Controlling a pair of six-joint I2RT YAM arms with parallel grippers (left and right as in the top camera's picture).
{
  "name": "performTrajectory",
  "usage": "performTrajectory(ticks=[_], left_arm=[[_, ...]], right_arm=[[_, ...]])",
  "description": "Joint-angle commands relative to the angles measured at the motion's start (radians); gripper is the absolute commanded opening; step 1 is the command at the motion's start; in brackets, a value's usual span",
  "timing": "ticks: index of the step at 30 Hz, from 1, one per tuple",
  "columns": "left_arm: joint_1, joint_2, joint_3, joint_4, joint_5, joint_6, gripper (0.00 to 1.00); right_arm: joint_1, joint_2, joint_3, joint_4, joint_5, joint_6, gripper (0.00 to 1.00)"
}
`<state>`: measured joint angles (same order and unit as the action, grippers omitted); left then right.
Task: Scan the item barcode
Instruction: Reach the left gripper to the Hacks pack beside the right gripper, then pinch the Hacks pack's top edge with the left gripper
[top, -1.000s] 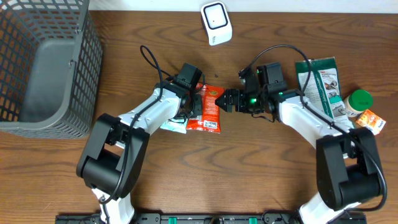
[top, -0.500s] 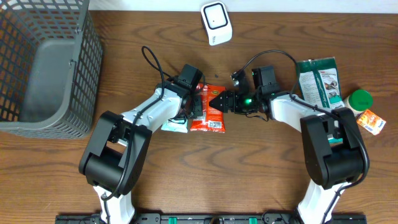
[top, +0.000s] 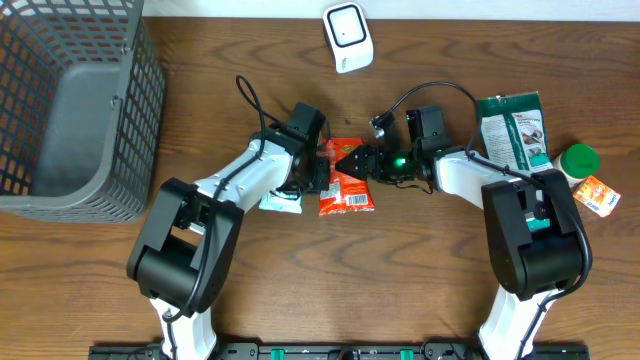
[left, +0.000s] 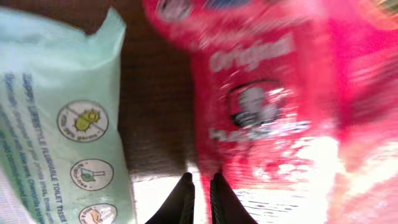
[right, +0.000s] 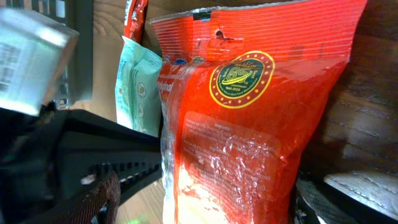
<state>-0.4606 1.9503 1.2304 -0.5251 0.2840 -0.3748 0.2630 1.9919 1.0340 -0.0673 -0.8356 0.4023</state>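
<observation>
Two arms are flanking the red snack packet (top: 348, 190): left jaws are pinching its edge, right jaws are standing wide around it.

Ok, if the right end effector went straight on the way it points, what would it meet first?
The red packet: it stands right in front of the right end effector, between its open jaws. Behind it is the left end effector, shut on the packet's far edge; how far behind is unclear.

Packet (top: 348, 188) has swung, its lower end now further right. Right gripper (top: 352, 160) moved left and now straddles its top.
</observation>
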Motion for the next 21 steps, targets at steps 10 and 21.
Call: performTrajectory(ticks=[10, 21], left_arm=[[-0.004, -0.074, 0.032, -0.023, 0.094, -0.073, 0.12], [-0.020, 0.019, 0.030, 0.032, 0.094, -0.116, 0.13]], right_arm=[[-0.034, 0.042, -0.013, -0.019, 0.056, -0.002, 0.82], [-0.063, 0.042, -0.013, -0.035, 0.068, -0.018, 0.81]])
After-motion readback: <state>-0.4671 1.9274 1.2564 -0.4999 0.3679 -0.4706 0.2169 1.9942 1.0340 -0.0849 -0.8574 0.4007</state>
